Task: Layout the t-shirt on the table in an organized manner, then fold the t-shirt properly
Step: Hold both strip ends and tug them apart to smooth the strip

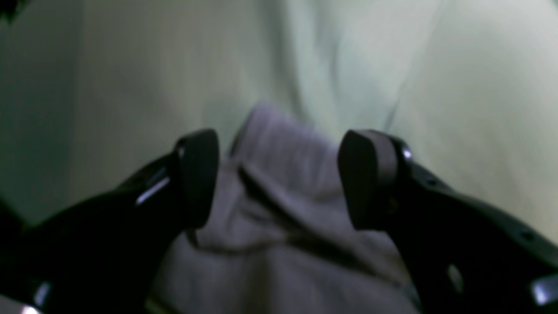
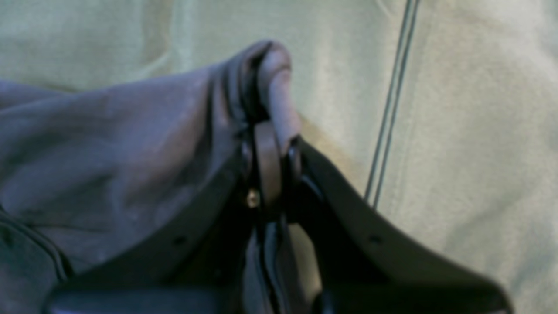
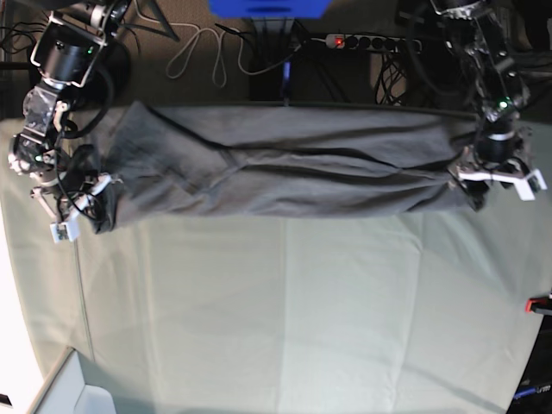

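The dark grey t-shirt [image 3: 285,172] lies stretched in a long wrinkled band across the far part of the table [image 3: 285,302]. At its left end in the base view, my right gripper [image 3: 82,211] is shut on a bunched edge of the t-shirt [image 2: 130,144]; the wrist view shows fabric pinched between the closed fingertips [image 2: 268,148]. At the shirt's other end, my left gripper [image 3: 492,185] is open. In its wrist view the two pads [image 1: 198,174] stand wide apart on either side of a raised fold of the t-shirt [image 1: 283,209], not clamping it.
A red clamp [image 3: 539,304] sits at the table's right edge. A white box [image 3: 69,388] stands at the near left corner. Behind the table are a power strip [image 3: 371,40], cables and a blue object [image 3: 267,7]. A thin dark line [image 2: 392,104] runs across the tablecloth.
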